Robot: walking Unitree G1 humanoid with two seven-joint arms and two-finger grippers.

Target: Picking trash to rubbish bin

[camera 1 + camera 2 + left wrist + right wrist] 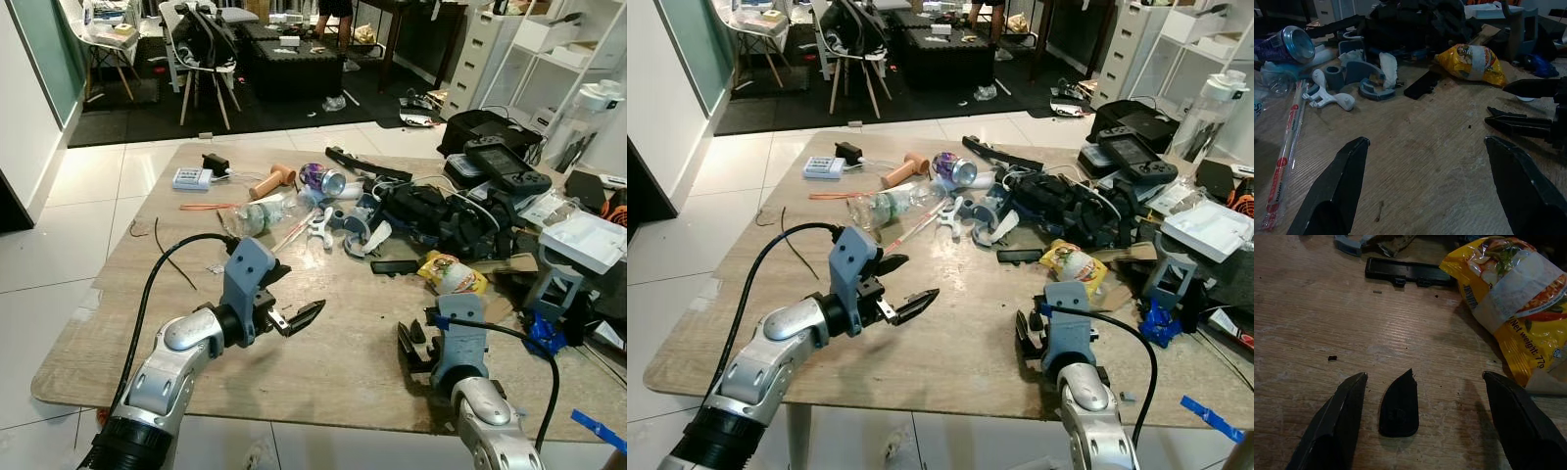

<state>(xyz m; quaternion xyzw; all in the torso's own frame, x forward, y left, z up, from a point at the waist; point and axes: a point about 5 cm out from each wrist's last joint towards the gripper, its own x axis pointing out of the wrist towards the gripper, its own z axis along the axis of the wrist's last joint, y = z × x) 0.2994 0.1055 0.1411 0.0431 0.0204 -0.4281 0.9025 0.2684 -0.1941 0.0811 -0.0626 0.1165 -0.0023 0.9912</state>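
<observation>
Trash lies across the wooden table (176, 294): a yellow snack packet (451, 274), a purple can (323, 179), a crushed clear bottle (260, 212) and a red-and-white straw wrapper (1288, 127). My left gripper (294, 292) hovers open over bare wood near the table's middle, pointing toward the packet (1471, 63). My right gripper (416, 338) is low over the table at the front right, open. A small black plastic shard (1399, 404) lies on the wood between its fingers, untouched. The packet (1518, 308) sits just beyond that gripper's right finger.
A heap of black bags and cables (441, 215) fills the table's right back, with grey and white printed parts (343, 220) beside it. A flat black bar (1408, 271) lies near the packet. A white box (588, 240) and blue parts (544, 333) crowd the right edge. Chairs (201, 49) stand beyond.
</observation>
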